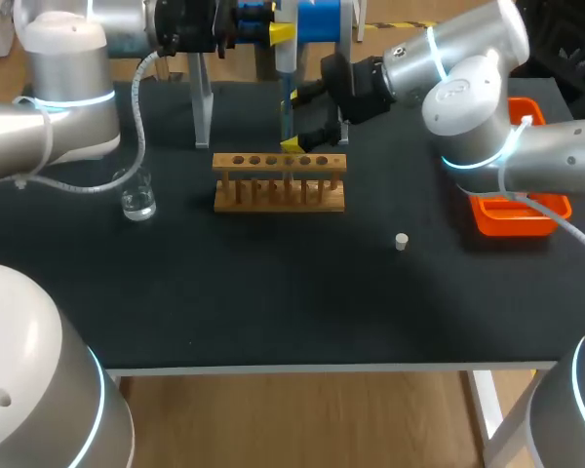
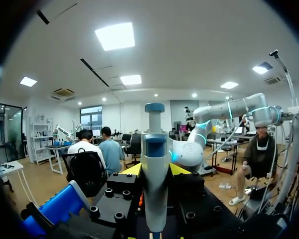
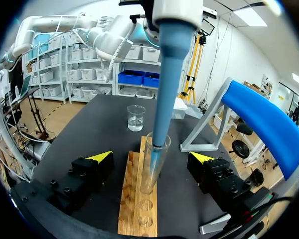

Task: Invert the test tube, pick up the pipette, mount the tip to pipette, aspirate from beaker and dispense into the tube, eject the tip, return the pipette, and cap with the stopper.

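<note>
A wooden rack stands at the table's middle back with a clear test tube upright in one hole. My left gripper hangs above it, shut on the white and blue pipette, whose blue tip reaches down into the tube's mouth. In the left wrist view the pipette stands between the fingers of that gripper. My right gripper is open around the tube. In the right wrist view the tube stands midway between the right gripper's wide fingers, untouched, with the pipette tip inside it.
A glass beaker of clear liquid sits left of the rack. A small white stopper lies on the mat at front right. An orange tray is at the right edge. The blue pipette stand rises behind the rack.
</note>
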Controlling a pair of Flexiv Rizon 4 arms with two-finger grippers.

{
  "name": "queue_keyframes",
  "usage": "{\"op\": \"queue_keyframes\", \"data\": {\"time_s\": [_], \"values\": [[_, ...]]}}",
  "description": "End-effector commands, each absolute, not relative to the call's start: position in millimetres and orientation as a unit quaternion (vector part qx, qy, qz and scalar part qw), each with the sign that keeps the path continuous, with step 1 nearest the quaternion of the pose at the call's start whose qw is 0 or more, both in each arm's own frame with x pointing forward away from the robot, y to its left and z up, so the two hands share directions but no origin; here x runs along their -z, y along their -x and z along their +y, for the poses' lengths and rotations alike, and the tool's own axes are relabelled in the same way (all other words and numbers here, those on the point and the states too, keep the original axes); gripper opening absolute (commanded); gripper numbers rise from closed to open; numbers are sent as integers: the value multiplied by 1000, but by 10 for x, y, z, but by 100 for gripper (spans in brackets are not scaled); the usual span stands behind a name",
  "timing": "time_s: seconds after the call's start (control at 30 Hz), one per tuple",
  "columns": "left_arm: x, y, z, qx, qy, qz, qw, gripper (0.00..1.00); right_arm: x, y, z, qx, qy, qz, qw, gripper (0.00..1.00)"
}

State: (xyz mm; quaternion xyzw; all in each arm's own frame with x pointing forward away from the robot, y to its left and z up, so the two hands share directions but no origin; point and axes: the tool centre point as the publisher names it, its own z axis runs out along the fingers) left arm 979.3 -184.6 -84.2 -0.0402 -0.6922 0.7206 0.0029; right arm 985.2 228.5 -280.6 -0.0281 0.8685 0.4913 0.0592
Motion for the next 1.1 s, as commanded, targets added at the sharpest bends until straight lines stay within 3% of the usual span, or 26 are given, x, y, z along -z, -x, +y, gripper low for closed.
{"op": "queue_keyframes", "data": {"time_s": [0.03, 0.37, 1.1], "values": [[839, -9811, -1840, -720, 42, -692, 5, 0, 2718, -9761, 2118, -493, 30, 867, 62, 100], [839, -9811, -1840, -720, 42, -692, 5, 0, 2614, -9667, 1710, -505, 24, 860, 72, 100], [839, -9811, -1840, -720, 42, -692, 5, 0, 2048, -9553, 1273, -578, -12, 812, 78, 100]]}}
